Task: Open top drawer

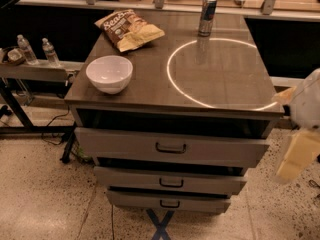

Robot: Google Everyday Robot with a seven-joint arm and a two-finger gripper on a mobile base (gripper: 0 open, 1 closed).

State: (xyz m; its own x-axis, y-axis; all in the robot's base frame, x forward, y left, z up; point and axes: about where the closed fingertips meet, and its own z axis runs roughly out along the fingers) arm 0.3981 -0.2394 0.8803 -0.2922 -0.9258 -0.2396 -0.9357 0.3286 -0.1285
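While my gripper (299, 153) hangs cut off at the right edge and I cannot tell its grip, the top drawer (125, 145) sits apart, lower middle.

Pale hand (298, 155) at far right edge, hanging below white wrist (309, 105)

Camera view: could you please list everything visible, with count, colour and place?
tabletop: one, grey-brown, top of the cabinet
top drawer: one, grey, directly under the tabletop
lower drawers: two, grey, stacked beneath it
bowl: one, white, front left of tabletop
chip bag: one, yellow and brown, back left
can: one, silver, back, right of centre
light ring: one, white, right half of tabletop
bottles: two, clear, shelf at far left
tape cross: one, blue, floor before cabinet
end effector: one, white and yellow, right edge, beside the cabinet
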